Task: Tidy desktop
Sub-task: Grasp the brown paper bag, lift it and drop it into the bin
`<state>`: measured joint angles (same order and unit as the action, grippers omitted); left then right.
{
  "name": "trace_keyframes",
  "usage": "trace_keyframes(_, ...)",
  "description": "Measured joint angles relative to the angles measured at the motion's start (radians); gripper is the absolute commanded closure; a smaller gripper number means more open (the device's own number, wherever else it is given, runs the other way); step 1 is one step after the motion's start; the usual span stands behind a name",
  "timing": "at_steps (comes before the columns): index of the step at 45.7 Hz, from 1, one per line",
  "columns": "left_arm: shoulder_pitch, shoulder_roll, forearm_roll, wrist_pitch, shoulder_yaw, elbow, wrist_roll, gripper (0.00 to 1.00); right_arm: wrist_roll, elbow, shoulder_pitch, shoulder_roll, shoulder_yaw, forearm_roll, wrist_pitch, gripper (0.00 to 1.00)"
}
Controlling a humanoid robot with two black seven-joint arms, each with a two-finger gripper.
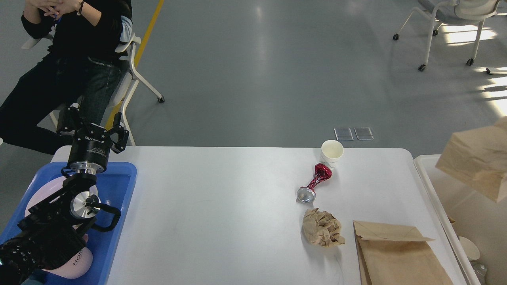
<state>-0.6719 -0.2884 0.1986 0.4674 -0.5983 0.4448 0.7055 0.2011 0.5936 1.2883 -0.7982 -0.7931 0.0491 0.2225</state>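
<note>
The white desktop carries a white paper cup, a crushed red can, a crumpled ball of brown paper and a flat brown paper bag at the front right. Another brown paper bag hangs in the air at the right edge, over the cream bin. My right gripper is out of view. My left gripper is open and empty, held above the far end of the blue tray at the left.
The blue tray holds pink dishes under my left arm. The cream bin holds a paper cup and other scraps. A person sits on a chair behind the table's left corner. Another chair stands far right.
</note>
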Motion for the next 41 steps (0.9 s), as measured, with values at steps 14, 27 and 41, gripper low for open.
trace_keyframes(14, 0.0, 0.0, 0.0, 0.0, 0.0, 0.0, 0.0, 0.03, 0.0, -0.114, -0.22, 0.028, 0.003, 0.0, -0.142, 0.0)
trace_keyframes(27, 0.0, 0.0, 0.0, 0.0, 0.0, 0.0, 0.001, 0.03, 0.0, -0.216, -0.307, 0.077, 0.024, 0.003, -0.16, 0.0)
trace_keyframes(41, 0.0, 0.0, -0.001, 0.0, 0.0, 0.0, 0.001, 0.03, -0.003, -0.206, -0.253, 0.138, 0.003, 0.008, -0.145, 0.0)
